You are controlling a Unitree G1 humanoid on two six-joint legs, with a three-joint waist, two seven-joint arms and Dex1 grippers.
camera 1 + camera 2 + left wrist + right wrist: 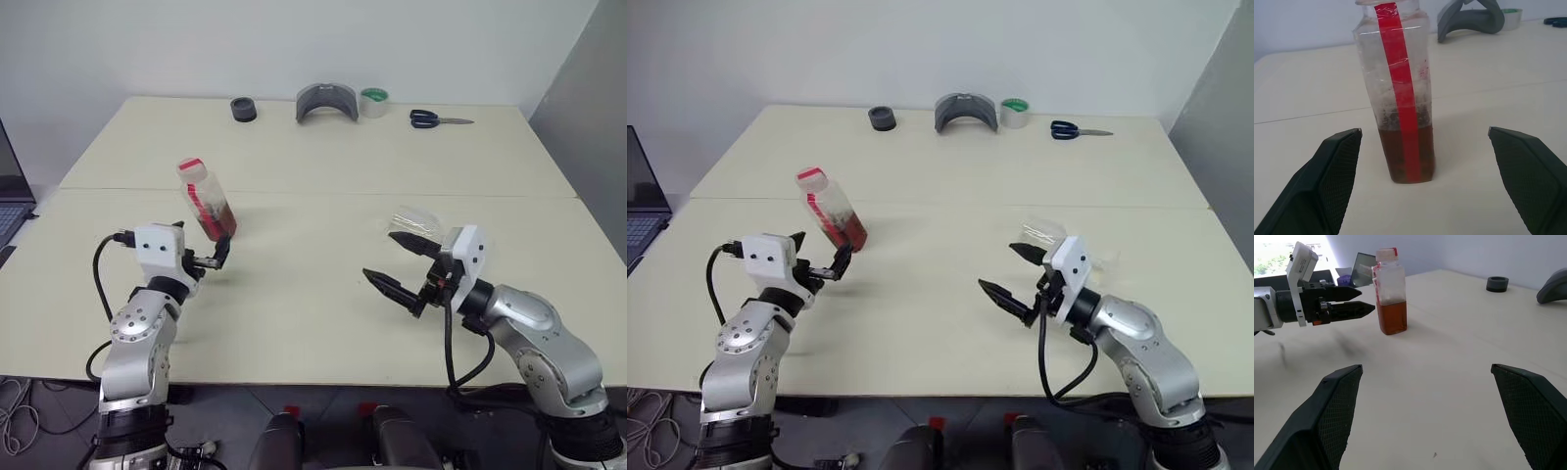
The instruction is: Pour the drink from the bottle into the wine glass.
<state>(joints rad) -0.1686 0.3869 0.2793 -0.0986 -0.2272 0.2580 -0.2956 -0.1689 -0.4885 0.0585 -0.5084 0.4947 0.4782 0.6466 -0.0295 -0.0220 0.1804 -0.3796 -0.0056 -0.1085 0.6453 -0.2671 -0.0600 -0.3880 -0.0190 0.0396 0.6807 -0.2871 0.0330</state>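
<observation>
The bottle [207,199] stands upright on the table [313,294], left of centre, its base on the surface. It is clear plastic with squarish sides and a wide neck, a red strip running down one face and a pale pink-red cap [190,165] on top. The drink [1406,154], reddish-brown and translucent, fills roughly its bottom third; the walls above look misted.

The left gripper [210,258] sits at the bottle's 6 o'clock, near it but not touching, fingers spread wide with nothing between them. The glass [419,221] lies at the bottle's 3 o'clock, well apart, partly hidden behind the right gripper [400,262], whose fingers also stand wide and empty.

At the table's 12 o'clock edge are a black ring [243,109], a grey curved piece [326,102], a tape roll [373,101] and scissors [438,119].
</observation>
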